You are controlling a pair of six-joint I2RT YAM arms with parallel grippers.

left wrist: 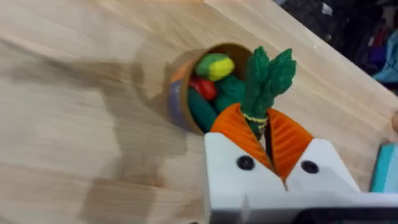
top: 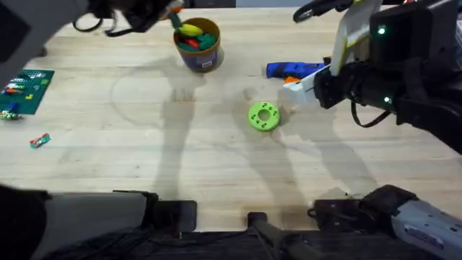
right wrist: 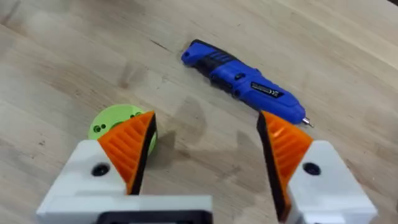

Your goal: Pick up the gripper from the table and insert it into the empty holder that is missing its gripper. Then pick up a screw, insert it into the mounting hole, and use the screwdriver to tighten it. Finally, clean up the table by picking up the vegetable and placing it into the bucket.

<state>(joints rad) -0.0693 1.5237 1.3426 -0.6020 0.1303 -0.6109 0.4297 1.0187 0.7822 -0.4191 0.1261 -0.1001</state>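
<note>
My left gripper [top: 175, 16] hovers over the bucket [top: 197, 45] at the back of the table [top: 144, 166]. In the left wrist view that gripper [left wrist: 264, 127] is shut on the vegetable [left wrist: 267, 74], a dark-green leafy piece sticking out past the orange pads, just above the bucket [left wrist: 180, 102]. Yellow, red and green toy pieces lie inside the bucket. The blue screwdriver [top: 296, 69] lies flat on the right. My right gripper [top: 292, 85] is open beside it, and the screwdriver [right wrist: 242, 78] rests ahead of its spread pads [right wrist: 134, 146]. The spare gripper, holder and screw are out of view.
A green round disc [top: 263, 115] with holes sits mid-table, close under my right gripper [right wrist: 205, 134]. A green board [top: 25, 90] with small parts and a small loose piece [top: 40, 139] lie at the far left. Bare wood spans the front middle.
</note>
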